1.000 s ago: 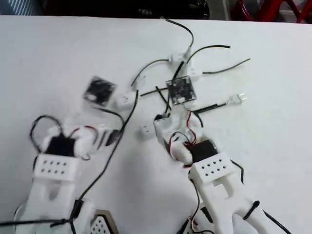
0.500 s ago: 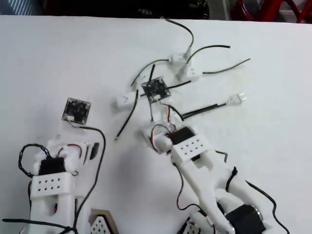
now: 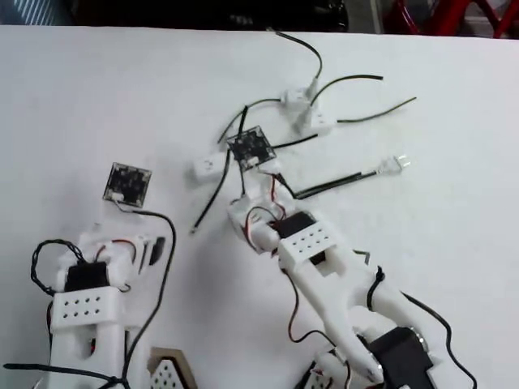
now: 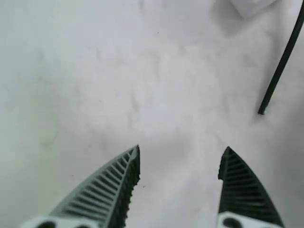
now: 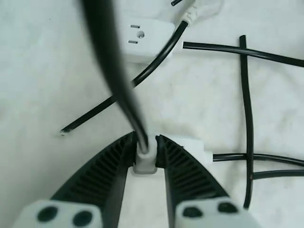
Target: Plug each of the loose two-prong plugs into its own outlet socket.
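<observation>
Right claw (image 5: 145,141) clenched on a white plug (image 5: 144,164); the plug's black cord (image 5: 116,71) runs up from between the fingers towards the camera. A white block (image 5: 190,147) sits against one finger; cannot tell whether the plug is seated in it. An outlet socket (image 5: 145,39), with two slots and a round hole, lies on the table (image 5: 47,71) with another plug's cord over its corner, near the claw but apart from it. High view: a loose two-prong plug (image 3: 395,164) lies on the right part of the table, prongs free, well apart from both arms. Left claw (image 4: 180,159) released, fingers spread above bare table; a black cable end (image 4: 262,111) lies nearby.
</observation>
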`<state>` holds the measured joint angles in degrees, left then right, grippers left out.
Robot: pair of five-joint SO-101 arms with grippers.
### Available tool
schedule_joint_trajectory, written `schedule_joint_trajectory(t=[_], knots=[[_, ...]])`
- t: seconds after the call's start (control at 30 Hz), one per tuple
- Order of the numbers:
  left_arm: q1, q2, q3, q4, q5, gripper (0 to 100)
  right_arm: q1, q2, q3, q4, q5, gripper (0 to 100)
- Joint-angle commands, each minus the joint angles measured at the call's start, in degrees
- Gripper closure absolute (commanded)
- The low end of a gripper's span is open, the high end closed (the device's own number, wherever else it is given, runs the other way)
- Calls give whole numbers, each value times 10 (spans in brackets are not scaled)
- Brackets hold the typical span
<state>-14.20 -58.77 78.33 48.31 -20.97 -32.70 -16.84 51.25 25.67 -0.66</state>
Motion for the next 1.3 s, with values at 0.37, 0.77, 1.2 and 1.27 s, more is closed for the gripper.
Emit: schedule_joint_trajectory(t=[0.37, 0.77, 1.2, 1.27], knots=[[-6, -9, 2, -12, -6, 729, -4, 2, 52, -19, 6, 981], [-6, -8, 2, -13, -6, 730, -28, 66, 52, -16, 64, 981], [-6, -11, 8, -17, -6, 731, -26, -109, -61, 132, 71, 981], [-6, -11, 8, -17, -6, 731, -26, -145, -92, 157, 73, 981]])
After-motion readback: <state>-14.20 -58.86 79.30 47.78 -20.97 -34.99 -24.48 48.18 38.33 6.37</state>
